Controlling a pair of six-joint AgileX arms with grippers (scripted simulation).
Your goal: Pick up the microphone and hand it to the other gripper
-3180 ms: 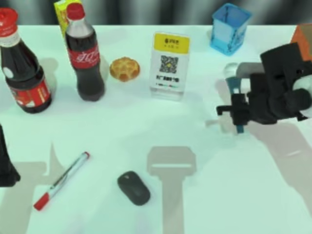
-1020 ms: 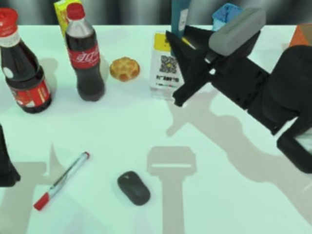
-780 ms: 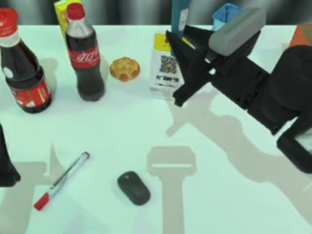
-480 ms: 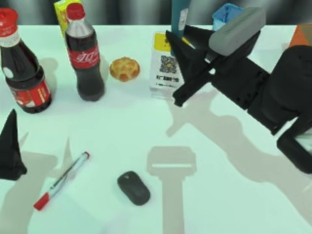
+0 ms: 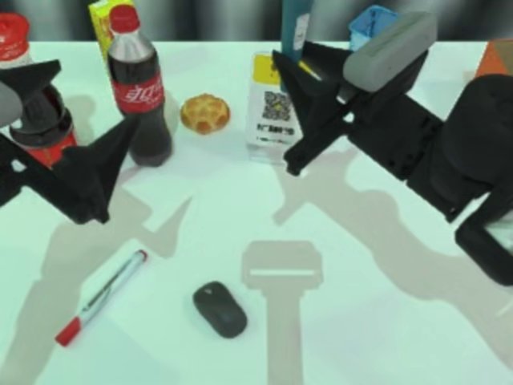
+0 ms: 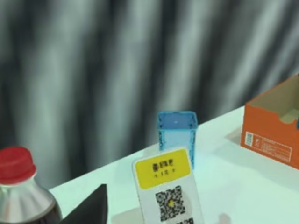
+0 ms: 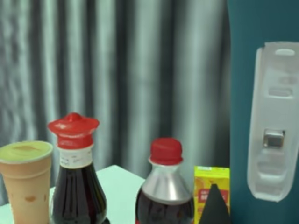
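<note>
Above table centre | right gripper [image 5: 290, 112] clamped on dark teal microphone [image 5: 294, 24] | left gripper [image 5: 100, 172] spread, approaching | step: handover; next: close around body.

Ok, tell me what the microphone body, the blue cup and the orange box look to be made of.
Microphone: teal body looks like smooth matte plastic, evenly coloured; its white switch strip looks moulded, slightly glossy plastic.
Blue cup: likely clear tinted plastic, since its walls look see-through.
Orange box: probably printed cardboard, with thin flat walls, an open top and a label; hard to confirm.
</note>
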